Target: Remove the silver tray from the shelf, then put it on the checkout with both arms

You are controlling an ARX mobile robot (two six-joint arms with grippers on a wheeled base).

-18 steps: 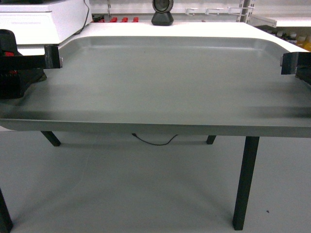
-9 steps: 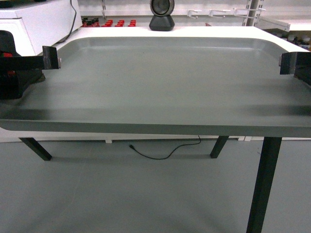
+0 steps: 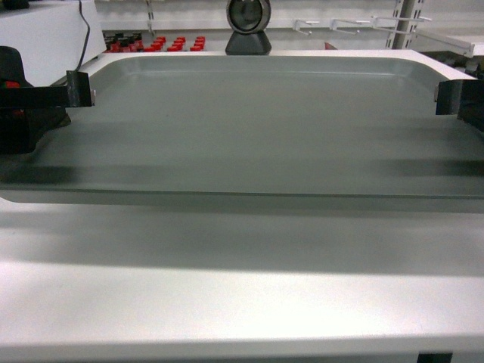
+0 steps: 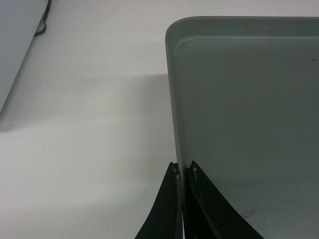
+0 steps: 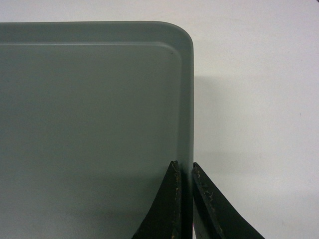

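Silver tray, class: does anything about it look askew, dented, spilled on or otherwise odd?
Nothing stands out. The silver tray looks level, clean and undented, with the left gripper and right gripper each clamped on a side rim above the checkout.

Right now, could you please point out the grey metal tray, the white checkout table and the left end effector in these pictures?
Grey metal tray (image 3: pixel 257 128): head view, on its flat bottom.
White checkout table (image 3: pixel 242 295): head view, on the bare top in front of the tray.
Left end effector (image 4: pixel 183 172): left wrist view, between its fingertips at the tray's rim.

No readable text, labels, brands or numbers anywhere; far shelf items too blurred to read.
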